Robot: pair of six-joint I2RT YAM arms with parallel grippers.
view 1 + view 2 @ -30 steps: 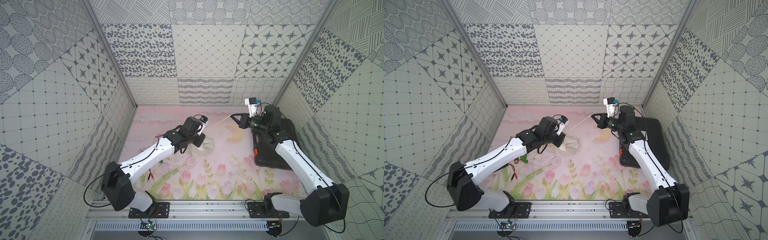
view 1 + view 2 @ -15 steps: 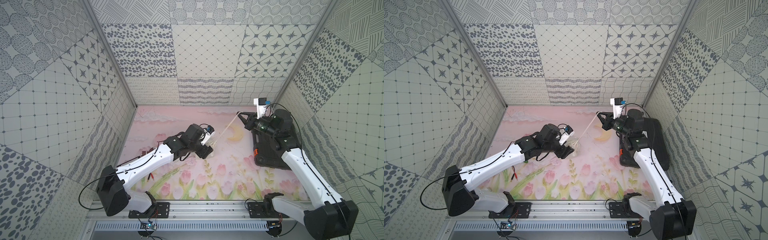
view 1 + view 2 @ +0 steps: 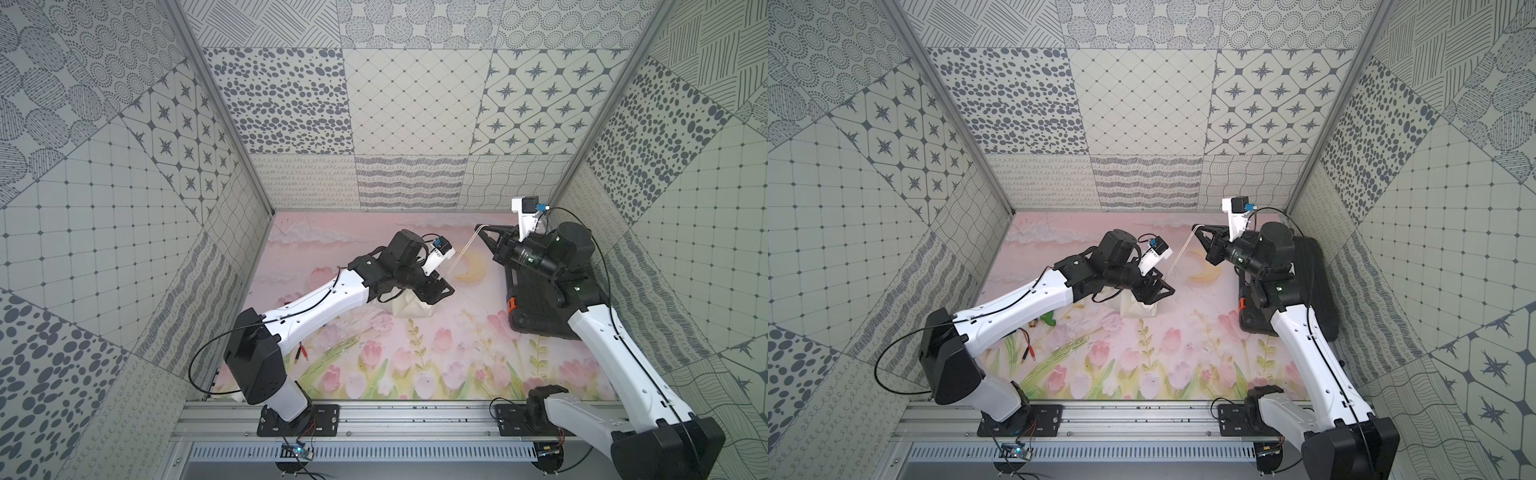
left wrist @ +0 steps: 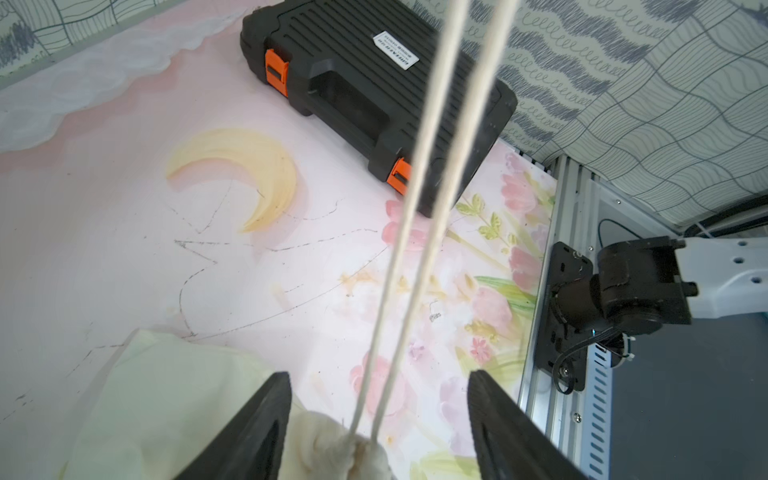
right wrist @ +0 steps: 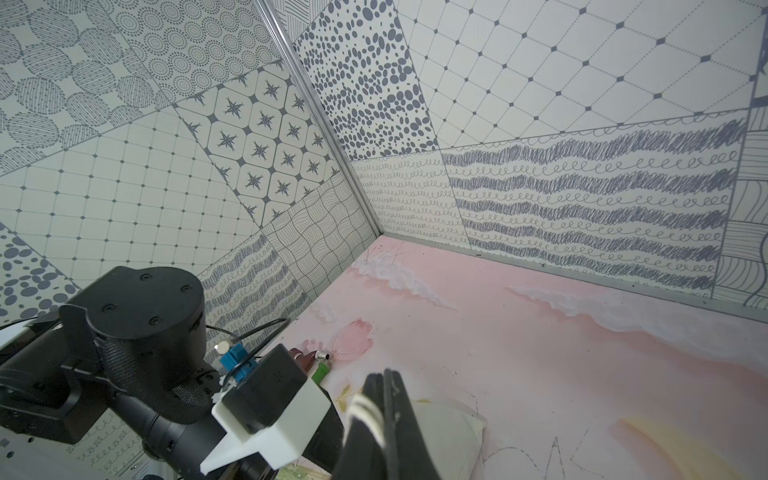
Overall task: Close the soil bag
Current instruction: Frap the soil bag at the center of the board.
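Left gripper [image 4: 378, 374]: jaws spread, straddling the gathered neck of the soil bag [image 4: 166, 395] without pinching it. Right gripper [image 5: 384, 378]: jaws pressed together on the cord [image 4: 435, 83], held high above the mat [image 3: 415, 374] toward the back wall. Black case [image 4: 374, 83] with orange latches lies flat at the mat's right edge, under the right arm. Bag sits mid-mat, partly under the left gripper. Cord, two strands, runs taut from the neck up to the right gripper.
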